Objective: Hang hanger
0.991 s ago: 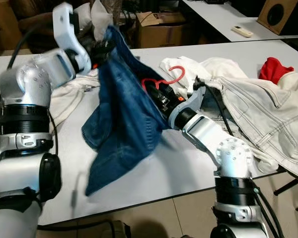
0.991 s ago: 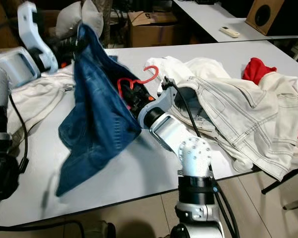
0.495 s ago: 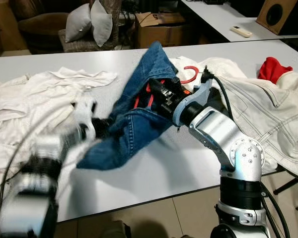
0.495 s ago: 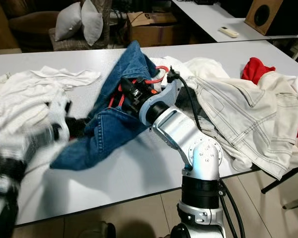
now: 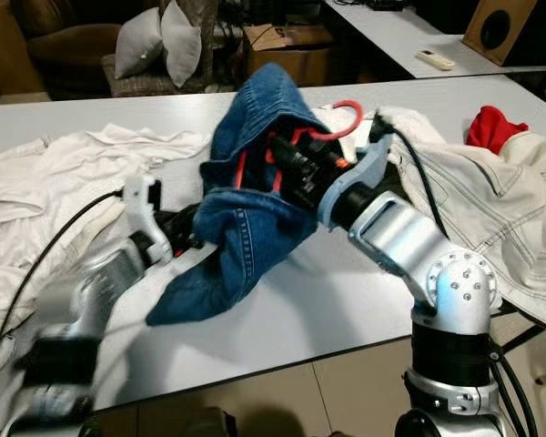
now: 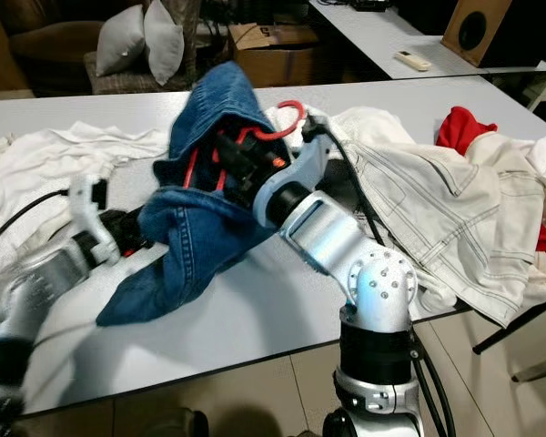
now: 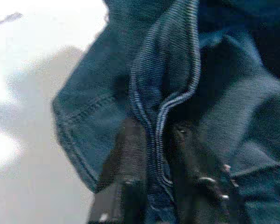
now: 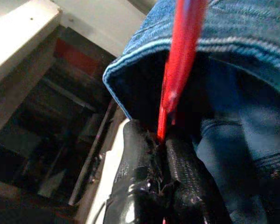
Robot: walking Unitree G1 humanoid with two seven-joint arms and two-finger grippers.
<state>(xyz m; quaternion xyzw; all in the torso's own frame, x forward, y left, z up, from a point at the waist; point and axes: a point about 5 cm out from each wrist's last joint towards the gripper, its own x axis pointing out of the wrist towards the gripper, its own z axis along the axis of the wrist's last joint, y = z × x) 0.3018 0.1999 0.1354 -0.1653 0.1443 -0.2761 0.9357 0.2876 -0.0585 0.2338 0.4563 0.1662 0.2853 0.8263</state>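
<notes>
Left of the red hanger (image 5: pixel 332 127), the left gripper (image 7: pixel 154 163) pinches a hem of the blue jeans (image 5: pixel 246 228), likely tensioning it low. The right gripper (image 8: pixel 156 154) nips the hanger's rod, lifting it inside the draped jeans above the table (image 5: pixel 346 300).

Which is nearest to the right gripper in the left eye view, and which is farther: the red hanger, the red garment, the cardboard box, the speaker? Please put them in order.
From the right gripper:
1. Red hanger: clamped in its fingers, inside the blue jeans.
2. Cardboard box: behind the table, beyond the jeans.
3. Red garment: on the table's right side.
4. Speaker: far right corner.
</notes>
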